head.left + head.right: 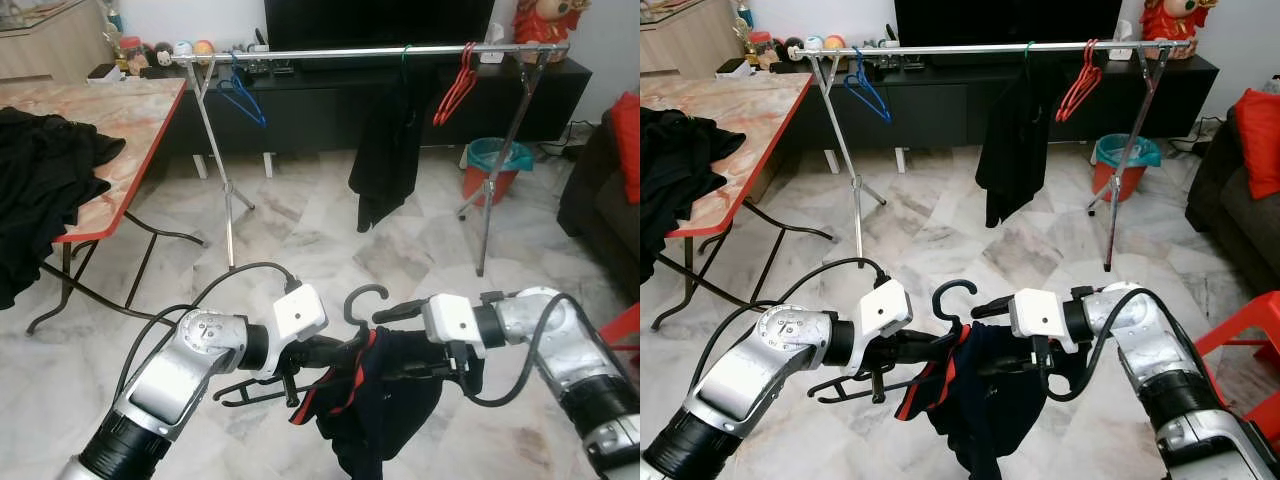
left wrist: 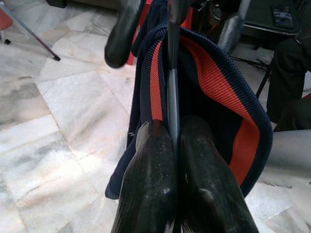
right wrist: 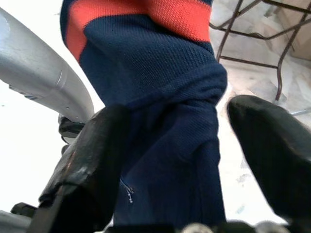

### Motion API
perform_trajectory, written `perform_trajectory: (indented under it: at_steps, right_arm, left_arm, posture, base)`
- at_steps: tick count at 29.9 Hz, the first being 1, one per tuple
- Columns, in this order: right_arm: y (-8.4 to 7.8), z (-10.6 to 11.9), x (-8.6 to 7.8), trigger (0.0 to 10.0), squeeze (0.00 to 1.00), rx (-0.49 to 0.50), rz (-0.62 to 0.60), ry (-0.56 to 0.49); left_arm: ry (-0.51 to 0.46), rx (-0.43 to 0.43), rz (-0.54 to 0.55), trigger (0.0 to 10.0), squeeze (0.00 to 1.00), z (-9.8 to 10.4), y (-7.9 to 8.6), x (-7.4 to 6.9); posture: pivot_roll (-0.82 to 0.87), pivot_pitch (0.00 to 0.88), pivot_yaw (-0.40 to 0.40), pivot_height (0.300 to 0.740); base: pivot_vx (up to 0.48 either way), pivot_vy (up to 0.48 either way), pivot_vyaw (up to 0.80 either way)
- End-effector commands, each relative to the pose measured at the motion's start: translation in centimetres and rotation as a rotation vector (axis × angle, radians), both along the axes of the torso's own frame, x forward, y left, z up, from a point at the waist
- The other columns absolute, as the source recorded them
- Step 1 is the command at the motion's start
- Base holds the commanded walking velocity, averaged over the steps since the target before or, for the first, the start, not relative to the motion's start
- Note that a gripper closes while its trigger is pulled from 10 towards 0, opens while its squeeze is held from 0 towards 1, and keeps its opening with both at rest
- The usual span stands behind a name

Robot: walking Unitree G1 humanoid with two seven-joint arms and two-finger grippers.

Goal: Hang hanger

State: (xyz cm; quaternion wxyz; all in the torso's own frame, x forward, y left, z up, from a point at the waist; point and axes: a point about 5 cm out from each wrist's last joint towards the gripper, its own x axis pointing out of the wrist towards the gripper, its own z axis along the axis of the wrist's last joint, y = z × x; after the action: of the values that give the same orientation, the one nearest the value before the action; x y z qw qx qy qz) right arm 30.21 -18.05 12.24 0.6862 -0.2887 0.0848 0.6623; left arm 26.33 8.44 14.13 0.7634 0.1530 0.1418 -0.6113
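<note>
Desk point(image 1: 140, 110) with black clothes point(image 1: 40, 180) is sitting left of the rail point(image 1: 350, 52). Below the rail, near the camera, left end effector point(image 2: 175, 145) is clamping its fingers tight on the black hanger point(image 1: 362, 300). Navy-and-red garment point(image 1: 385, 410) is draping over that hanger. Right end effector point(image 3: 194, 145) is straddling the garment's fabric, fingers apart. On the rail: blue hanger point(image 1: 240, 95), black garment point(image 1: 385, 160), red hangers point(image 1: 458, 85).
</note>
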Motion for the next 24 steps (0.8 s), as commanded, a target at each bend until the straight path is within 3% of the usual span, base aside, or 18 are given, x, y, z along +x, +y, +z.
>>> perform_trajectory:
  at_steps: [1, 24]
  right_arm:
    - [0.33, 0.59, 0.43, 0.0, 0.0, -0.005, 0.016, -0.029]
    - [0.79, 0.61, 1.07, 0.0, 0.0, -0.028, 0.039, -0.014]
  left_arm:
    - [-0.05, -0.03, -0.032, 10.0, 0.0, 1.49, -0.5, -0.02]
    - [-0.072, -0.029, -0.049, 10.0, 0.0, 2.04, -1.0, 0.77]
  posture:
    - [0.11, 0.0, 0.022, 0.74]
    - [0.11, 0.0, 0.027, 0.74]
  base:
    - [0.0, 0.0, 0.0]
    - [0.0, 0.0, 0.0]
